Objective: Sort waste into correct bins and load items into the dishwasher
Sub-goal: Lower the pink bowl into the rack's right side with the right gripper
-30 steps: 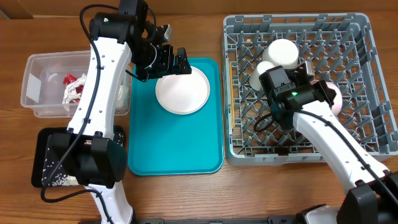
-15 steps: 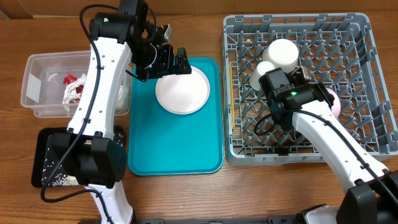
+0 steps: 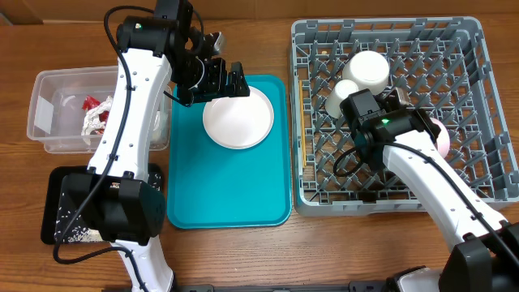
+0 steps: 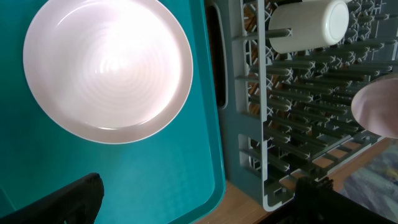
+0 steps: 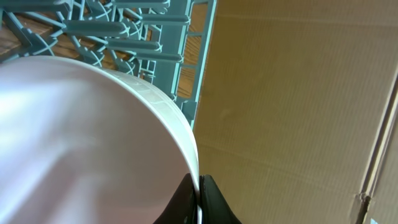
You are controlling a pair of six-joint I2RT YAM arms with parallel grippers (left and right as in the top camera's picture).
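**a white bowl being gripped over the rack, a plate being left on the tray**

the right jaws are being pressed fully together on the rim of a white bowl [image 5: 93, 137], which is being held among the pegs toward the right side of the grey dish rack [image 3: 478, 49]. in the overhead view only a pale sliver of this bowl is being shown beside the right arm [image 3: 422, 174]. the rack is being carried by the table [image 3: 243, 259] along its right edge. a white cup [image 3: 339, 99] and a second white bowl [image 3: 371, 69] are being held in the far half of the rack, just beside each other.

the left jaws are being held wide open with nothing between them, high above the far rim of the white plate [image 3: 238, 122]. the plate is being carried by the far part of the teal tray [image 3: 227, 191] in the middle of the table.

at the left edge, a red wrapper [image 3: 99, 112] and white napkins [image 3: 65, 101] are being contained in the clear tub [image 3: 40, 130]. at the near left corner, the black tray [image 3: 50, 203] is being partly hidden by the base of the left arm [image 3: 134, 113], with pale crumbs [image 3: 79, 235] being shown on it.
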